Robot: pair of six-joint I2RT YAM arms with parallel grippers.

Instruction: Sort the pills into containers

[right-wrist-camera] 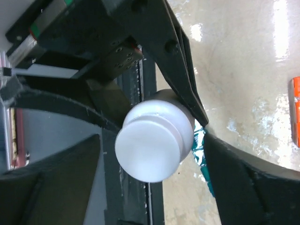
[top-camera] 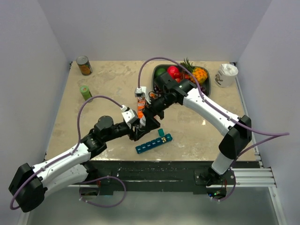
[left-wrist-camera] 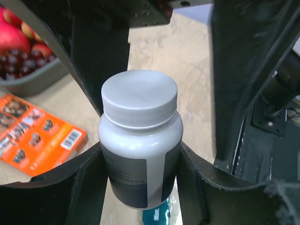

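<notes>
Beige surface (top-camera: 112,84), plain white walls around it. The left tool (left-wrist-camera: 140,161) pinches the bottle (left-wrist-camera: 139,140) by its body, and the cap (left-wrist-camera: 139,96) is on. The right tool (right-wrist-camera: 151,159) is spread around that cap, a finger on either side with gaps showing, not gripping. The organiser (top-camera: 153,143) lies just beside them, toward the near edge. No pills are in sight; presumably they're inside the bottle. I'd say sorting hasn't begun: uncapping, pouring and filling all remain.

white bottle (right-wrist-camera: 152,145) cap toward camera | fingers (right-wrist-camera: 248,183) spread either side | teal strip (right-wrist-camera: 198,152) behind
</notes>
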